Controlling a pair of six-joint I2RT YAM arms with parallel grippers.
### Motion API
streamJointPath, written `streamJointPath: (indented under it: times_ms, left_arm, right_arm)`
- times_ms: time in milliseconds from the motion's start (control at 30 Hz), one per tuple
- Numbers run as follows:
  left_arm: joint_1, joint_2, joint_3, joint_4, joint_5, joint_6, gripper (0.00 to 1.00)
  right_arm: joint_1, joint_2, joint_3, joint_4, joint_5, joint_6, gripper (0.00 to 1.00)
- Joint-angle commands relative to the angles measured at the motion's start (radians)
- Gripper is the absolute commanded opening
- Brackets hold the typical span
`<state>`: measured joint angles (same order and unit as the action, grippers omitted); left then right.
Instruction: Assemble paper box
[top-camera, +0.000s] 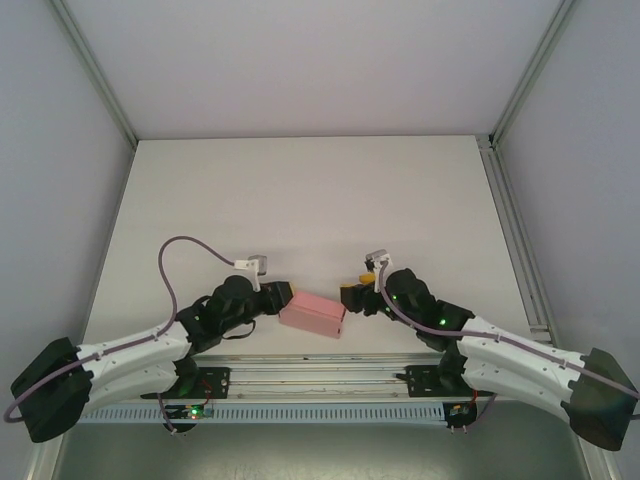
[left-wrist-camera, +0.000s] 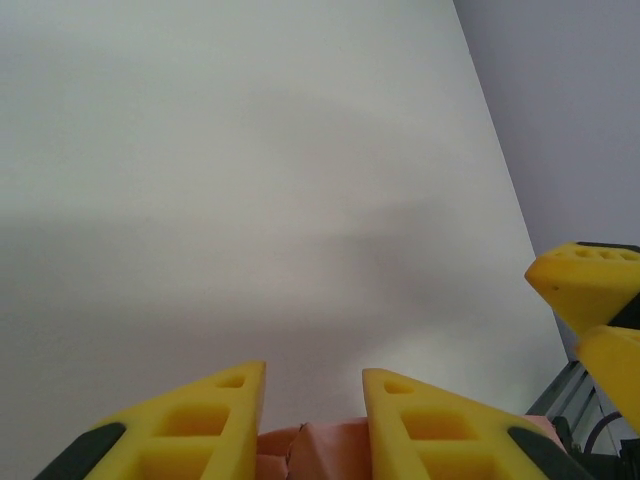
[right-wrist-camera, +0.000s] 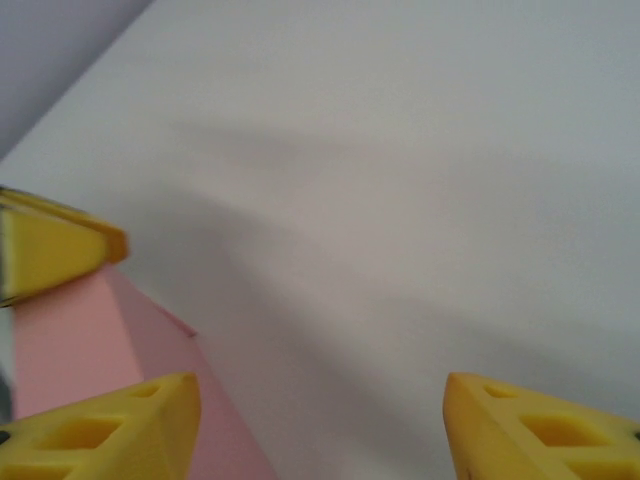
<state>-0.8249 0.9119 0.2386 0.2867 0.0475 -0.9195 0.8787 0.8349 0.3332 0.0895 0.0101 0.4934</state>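
The paper box (top-camera: 313, 314) is a small pink closed box near the table's front edge, between my two grippers. My left gripper (top-camera: 283, 298) is at its left end. In the left wrist view the yellow fingers (left-wrist-camera: 220, 420) stand narrow on either side of the pink card (left-wrist-camera: 330, 448), and the left gripper (left-wrist-camera: 313, 372) is shut on it. My right gripper (top-camera: 352, 293) is at the box's right end. In the right wrist view the right gripper (right-wrist-camera: 320, 382) is wide open, with bare table between the jaws and the box (right-wrist-camera: 70, 340) beside its left finger.
The white table (top-camera: 300, 200) stretches away behind the box. An aluminium rail (top-camera: 515, 230) runs along its right side, and grey walls close in left and right. The arm bases and a cable tray (top-camera: 320, 385) line the near edge.
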Motion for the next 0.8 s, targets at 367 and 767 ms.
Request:
streamJointPath:
  times_ms: [367,767]
  left_arm:
    - [-0.017,0.017,-0.037,-0.191,-0.009,0.031,0.07]
    - [-0.019,-0.05,-0.079,-0.205,-0.031,-0.02,0.18]
  right_arm:
    - [0.072,0.147,-0.091,0.115,-0.179,-0.159,0.67]
    - [0.346,0.145,-0.188,0.176,0.127,-0.45,0.61]
